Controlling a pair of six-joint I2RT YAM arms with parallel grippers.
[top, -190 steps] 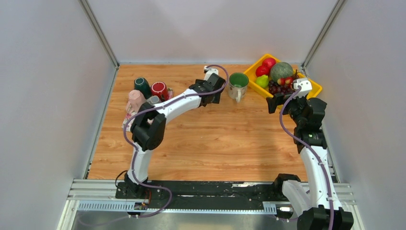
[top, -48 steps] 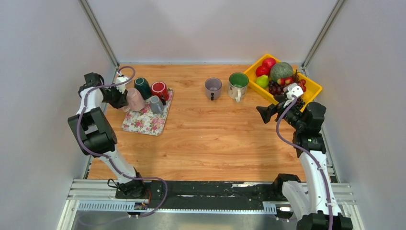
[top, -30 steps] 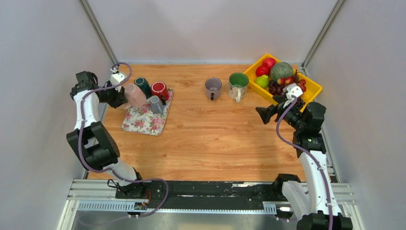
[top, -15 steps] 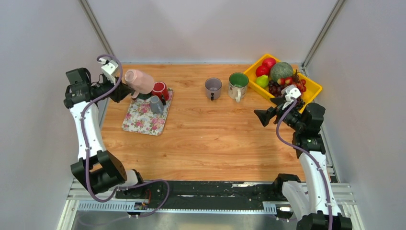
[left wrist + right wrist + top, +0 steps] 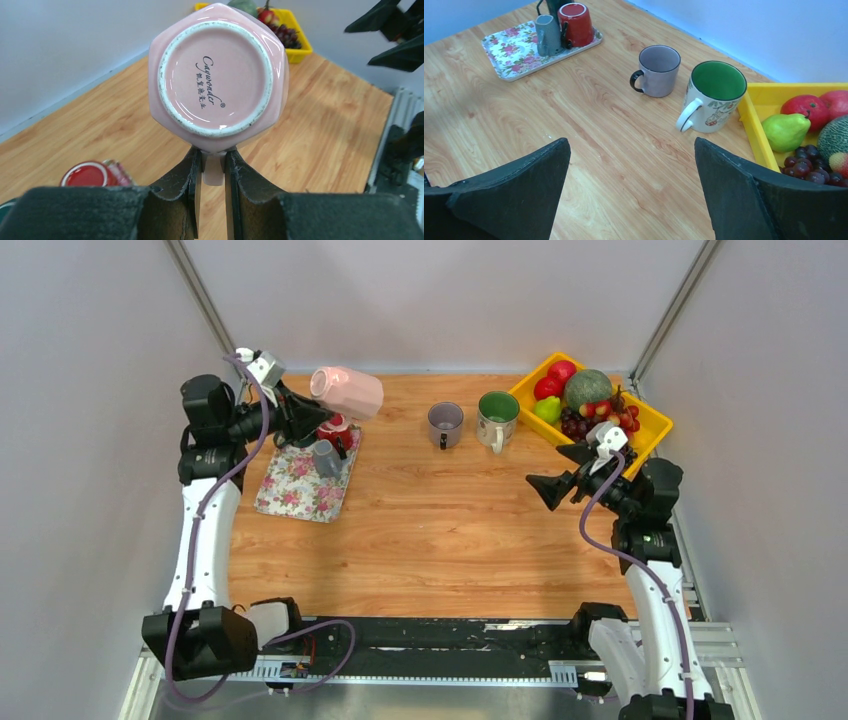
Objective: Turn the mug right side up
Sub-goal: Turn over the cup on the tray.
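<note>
Surface: wooden tabletop (image 5: pixel 430 530) enclosed by pale grey walls, arm bases along the bottom edge of the top view.
Pink mug: pink mug (image 5: pixel 347 392) is in the air at the upper left of the top view, above the far end of the tray and touching nothing below; it lies on its side, with its printed base (image 5: pixel 217 75) facing the left wrist camera.
Left gripper: left gripper (image 5: pixel 305 415) is closed narrow, its fingers (image 5: pixel 187 175) pinching the mug's handle (image 5: pixel 214 172) from both sides.
Right gripper: right gripper (image 5: pixel 556 470) hangs spread wide at the right of the top view, holding nothing, well apart from every mug.
Tray: floral tray (image 5: pixel 300 490) at the left carries an upside-down red mug (image 5: pixel 335 428) and a small grey mug (image 5: pixel 322 457) close together.
Upright mugs: lilac-grey mug (image 5: pixel 658 70) and green-lined mug (image 5: pixel 716 95) stand mouth up, side by side at upper centre.
Bin: yellow bin (image 5: pixel 655 423) at the upper right holds fruit (image 5: pixel 585 390).
</note>
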